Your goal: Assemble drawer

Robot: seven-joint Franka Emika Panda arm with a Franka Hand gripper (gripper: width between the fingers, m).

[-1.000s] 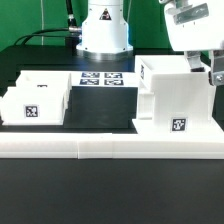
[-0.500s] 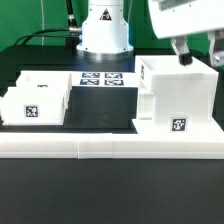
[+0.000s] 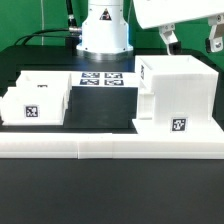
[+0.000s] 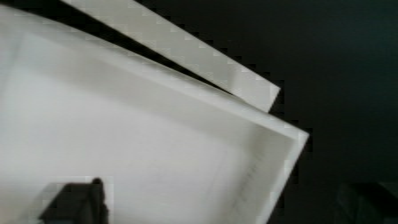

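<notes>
The drawer's tall white housing (image 3: 178, 95) stands open-topped at the exterior view's right, with a square tag on its front. A small white tray (image 3: 35, 98) with a tag sits at the exterior view's left. My gripper (image 3: 191, 42) hangs above the housing's far rim, open and empty, with its fingers (image 3: 168, 38) spread wide. In the wrist view the housing's white inside and rim (image 4: 160, 120) fill the left and lower part of the picture. One dark fingertip (image 4: 71, 205) shows over the housing. The other fingertip is lost in the dark beyond the rim.
The marker board (image 3: 103, 78) lies flat between the tray and the housing, in front of the robot's base (image 3: 104, 35). A long low white L-shaped barrier (image 3: 100, 147) runs along the front, against the housing and the tray. The table is black.
My gripper has risen from the housing's wall at the exterior view's right and moved up and towards that view's left. The housing and the tray have not moved.
</notes>
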